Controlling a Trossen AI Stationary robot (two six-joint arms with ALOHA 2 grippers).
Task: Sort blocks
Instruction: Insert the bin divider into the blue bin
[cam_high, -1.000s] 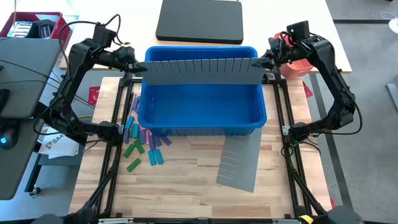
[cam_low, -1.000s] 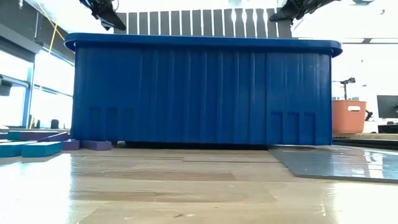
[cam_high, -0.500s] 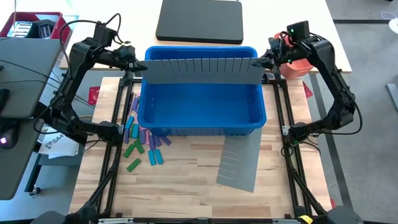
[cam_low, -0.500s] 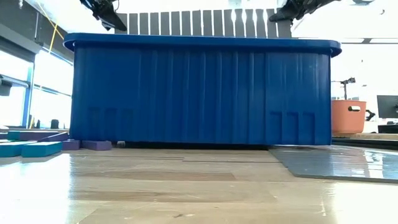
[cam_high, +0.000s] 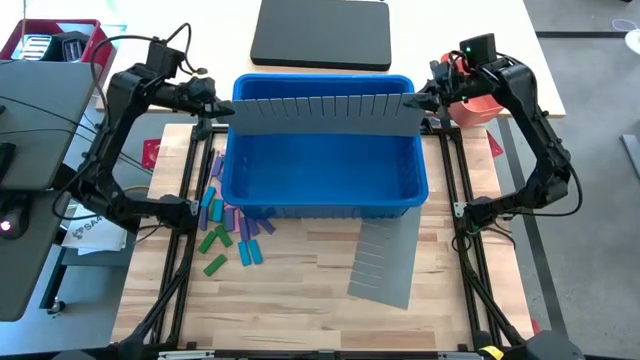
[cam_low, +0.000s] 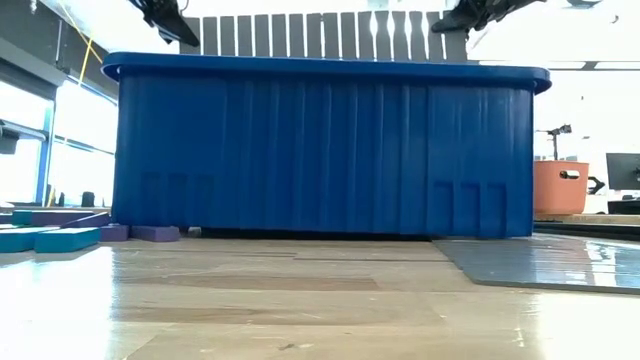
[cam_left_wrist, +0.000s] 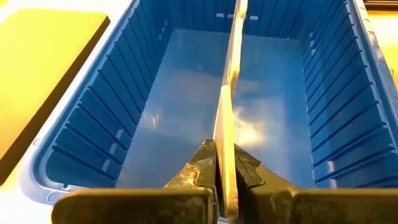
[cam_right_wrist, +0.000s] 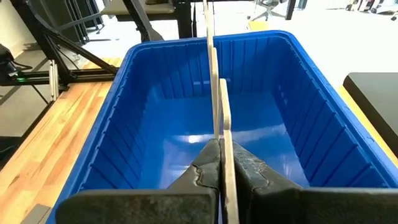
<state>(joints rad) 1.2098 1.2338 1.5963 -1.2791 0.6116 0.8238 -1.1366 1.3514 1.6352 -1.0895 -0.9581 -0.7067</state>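
The left claw (cam_high: 222, 106) is clamped on one end of a grey slotted divider sheet (cam_high: 325, 114), and the right claw (cam_high: 418, 101) pinches the other end. Between them the 2 claws hold the sheet on edge, its slots pointing up, over the blue bin (cam_high: 322, 196). Both wrist views show the sheet running lengthwise down the middle of the bin, whose floor is bare. From the low view the sheet's slotted top stands above the rim; whether its lower edge touches the bin floor I cannot tell.

A 2nd slotted sheet (cam_high: 384, 260) lies flat on the bench (cam_high: 300, 300), just in front of the bin.

The blocks (cam_high: 228, 232) lie in a loose heap on the bench by the bin's front left corner, green, blue and purple mixed together. I judge the sorting not yet begun: the bin is only being partitioned, with 1 divider in hand, 1 waiting, and every block left to place.
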